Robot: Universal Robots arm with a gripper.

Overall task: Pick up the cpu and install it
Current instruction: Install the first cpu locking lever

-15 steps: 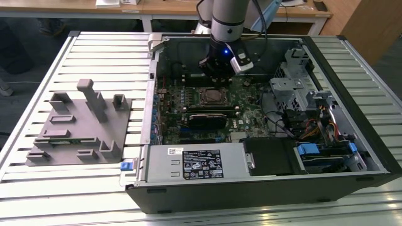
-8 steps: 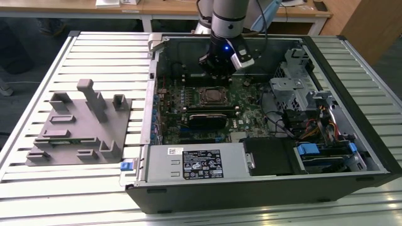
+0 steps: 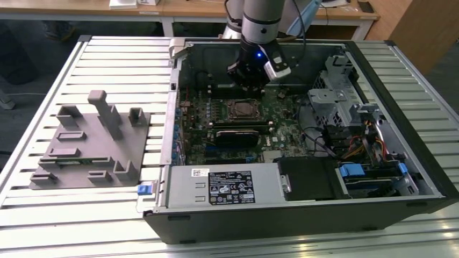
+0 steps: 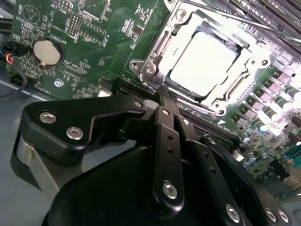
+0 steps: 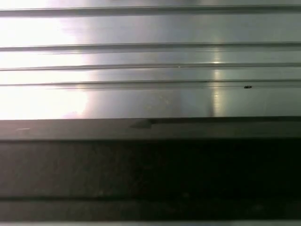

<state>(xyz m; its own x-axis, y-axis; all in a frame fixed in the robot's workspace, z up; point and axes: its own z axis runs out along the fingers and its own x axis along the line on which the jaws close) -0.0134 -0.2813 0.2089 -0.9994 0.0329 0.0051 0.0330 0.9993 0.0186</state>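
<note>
The cpu (image 4: 202, 61), a small square chip with a pale silvery top, lies flat inside the metal-framed socket (image 4: 155, 61) on the green motherboard (image 4: 94, 42). In the exterior view the socket (image 3: 242, 109) sits mid-board inside the open computer case (image 3: 301, 215). My gripper (image 3: 251, 89) hangs just behind the socket, a little above the board. In the second wrist view the black fingers (image 4: 165, 122) run together to a closed tip, and my gripper (image 4: 168, 96) is shut with nothing in it, close to the socket frame's near edge.
A grey fixture (image 3: 90, 145) with upright pegs stands on the ribbed table (image 3: 107, 59) at the exterior view's left. Inside the case are a black block (image 3: 233, 134), a power supply (image 3: 222, 185), a drive cage (image 3: 337, 102) and cables (image 3: 358, 145). A coin battery (image 4: 46, 51) sits on the board.
</note>
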